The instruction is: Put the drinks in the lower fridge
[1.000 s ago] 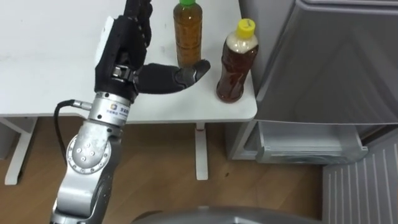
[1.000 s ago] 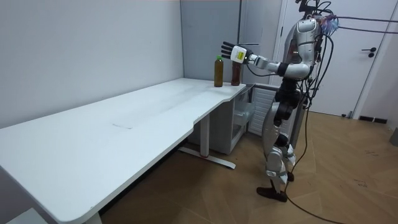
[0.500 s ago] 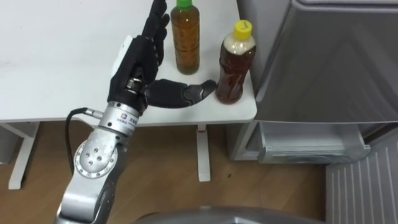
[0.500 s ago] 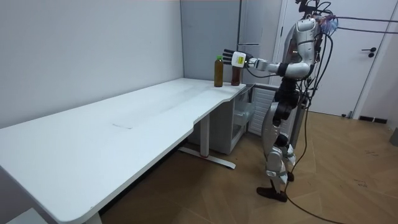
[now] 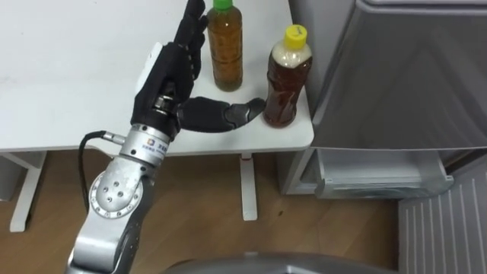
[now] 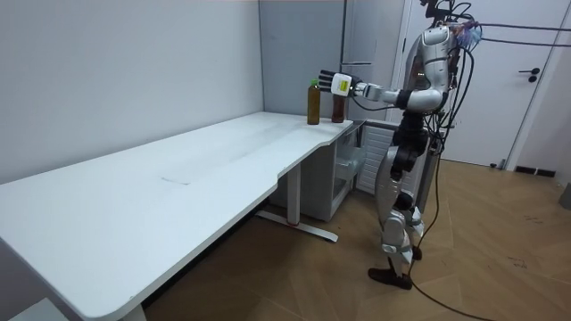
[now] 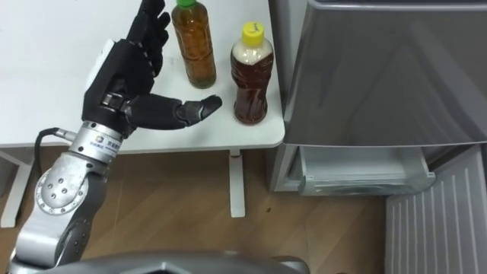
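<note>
Two drink bottles stand at the white table's (image 5: 68,91) right end. A green-capped tea bottle (image 5: 227,47) is the farther one, and a yellow-capped brown bottle (image 5: 288,82) stands nearer the corner. My left hand (image 5: 169,76) is open just left of the green-capped bottle. Its fingers point up alongside the bottle, and its thumb (image 5: 228,114) reaches across in front of the bottle's base toward the yellow-capped one. It grips neither bottle. In the room view I stand at the table's end with the left hand (image 6: 335,83) held out beside the bottles (image 6: 313,102).
A grey fridge (image 5: 403,76) stands right beside the table's end. Below it the lower compartment is open, showing a clear drawer (image 5: 380,181) and a ribbed white door panel (image 5: 445,228). Wood floor lies under the table edge.
Over the last second my left hand moved right and down, closer to the green-capped bottle, with the thumb sliding toward the yellow-capped bottle. In the last half second it has barely moved.
</note>
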Motion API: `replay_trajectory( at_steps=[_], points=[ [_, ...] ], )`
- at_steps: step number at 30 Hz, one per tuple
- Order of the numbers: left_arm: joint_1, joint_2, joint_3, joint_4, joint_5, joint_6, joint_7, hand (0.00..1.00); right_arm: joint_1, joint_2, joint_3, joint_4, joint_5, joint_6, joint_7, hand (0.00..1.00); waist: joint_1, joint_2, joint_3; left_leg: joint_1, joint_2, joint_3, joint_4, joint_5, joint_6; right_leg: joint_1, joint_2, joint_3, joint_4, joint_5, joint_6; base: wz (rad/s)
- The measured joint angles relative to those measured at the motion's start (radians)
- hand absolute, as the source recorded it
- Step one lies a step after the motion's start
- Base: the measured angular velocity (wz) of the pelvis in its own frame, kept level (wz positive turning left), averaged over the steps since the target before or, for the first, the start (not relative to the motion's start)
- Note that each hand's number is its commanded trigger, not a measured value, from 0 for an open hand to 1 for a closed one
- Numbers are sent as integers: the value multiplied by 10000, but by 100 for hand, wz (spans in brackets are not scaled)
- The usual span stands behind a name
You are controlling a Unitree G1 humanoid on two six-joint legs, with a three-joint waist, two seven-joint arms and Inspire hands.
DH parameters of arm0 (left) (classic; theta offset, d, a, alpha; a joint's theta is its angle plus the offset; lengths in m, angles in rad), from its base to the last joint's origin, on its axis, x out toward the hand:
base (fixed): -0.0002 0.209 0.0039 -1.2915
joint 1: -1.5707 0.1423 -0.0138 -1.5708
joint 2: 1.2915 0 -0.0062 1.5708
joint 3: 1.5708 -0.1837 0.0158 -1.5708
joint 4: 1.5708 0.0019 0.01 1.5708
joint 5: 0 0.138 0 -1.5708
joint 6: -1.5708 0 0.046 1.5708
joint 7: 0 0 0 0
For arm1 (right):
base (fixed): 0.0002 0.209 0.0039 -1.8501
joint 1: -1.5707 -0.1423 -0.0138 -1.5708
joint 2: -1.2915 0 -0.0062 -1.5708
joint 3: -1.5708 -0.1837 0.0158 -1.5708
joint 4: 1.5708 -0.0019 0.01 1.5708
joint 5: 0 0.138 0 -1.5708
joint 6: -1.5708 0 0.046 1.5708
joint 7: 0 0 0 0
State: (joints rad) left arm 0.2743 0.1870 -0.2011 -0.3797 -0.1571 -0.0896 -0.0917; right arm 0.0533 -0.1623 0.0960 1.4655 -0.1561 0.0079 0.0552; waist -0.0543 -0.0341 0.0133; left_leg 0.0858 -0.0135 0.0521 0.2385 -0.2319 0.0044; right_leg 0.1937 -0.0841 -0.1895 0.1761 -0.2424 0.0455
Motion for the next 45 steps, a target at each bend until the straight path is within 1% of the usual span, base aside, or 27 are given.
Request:
replay_trajectory(
  at_steps=[2,6,9,15,18,23,28,39,42,45],
  points=[
    [-11,-1,0,-115,231,-59,2,0,-28,0,1,141,-1,-61,-27,0,6,13,5,-4,-4,6,-8,1,-2,10,0,2,-37,1,-2,0],
    [-12,1,-5,-188,647,-217,8,0,6,5,22,200,-34,-52,-41,0,6,29,15,-1,-3,7,-23,10,-13,4,2,-2,-36,1,-2,0],
    [-14,3,-66,-333,1230,-226,19,0,54,13,357,222,-26,-15,-81,0,-12,18,18,-12,-1,0,-12,11,-13,0,0,-22,-30,1,-2,0],
    [-108,0,-350,-527,2064,-279,20,0,34,23,607,233,-69,42,143,0,10,8,11,-18,1,-4,-8,11,-13,-9,-1,-19,-27,1,-2,0],
    [-200,12,-444,-762,2146,-325,20,0,16,23,768,234,-64,41,148,0,9,6,9,-18,0,-13,-8,10,-13,-6,-2,-22,-28,1,-2,0],
    [-433,42,-656,-839,2326,-390,21,0,-38,23,791,235,-65,29,133,0,13,15,3,-20,-1,-10,-6,11,-13,-4,-2,-41,-28,1,-2,0],
    [-443,62,-778,-1118,2382,-446,23,0,-63,23,796,235,-63,5,120,0,14,27,-3,-13,-1,-10,-6,11,-13,0,-2,-46,-28,1,-2,0],
    [-446,76,-788,-1187,2381,-490,25,0,-67,22,802,238,-51,-59,128,0,12,46,-15,-13,-1,-10,-1,11,-13,3,-2,-51,-28,1,-2,0],
    [-446,128,-831,-1186,2379,-491,24,0,-76,22,797,245,-69,-57,134,0,-43,36,-11,-19,0,-6,-4,11,-13,-5,-2,-44,-28,1,-2,0],
    [-445,216,-1027,-1184,2379,-491,22,0,-161,22,801,381,-66,-57,152,0,-98,21,-5,-20,-1,-5,-7,11,-13,-6,-4,-43,-29,1,-2,0]
  ],
)
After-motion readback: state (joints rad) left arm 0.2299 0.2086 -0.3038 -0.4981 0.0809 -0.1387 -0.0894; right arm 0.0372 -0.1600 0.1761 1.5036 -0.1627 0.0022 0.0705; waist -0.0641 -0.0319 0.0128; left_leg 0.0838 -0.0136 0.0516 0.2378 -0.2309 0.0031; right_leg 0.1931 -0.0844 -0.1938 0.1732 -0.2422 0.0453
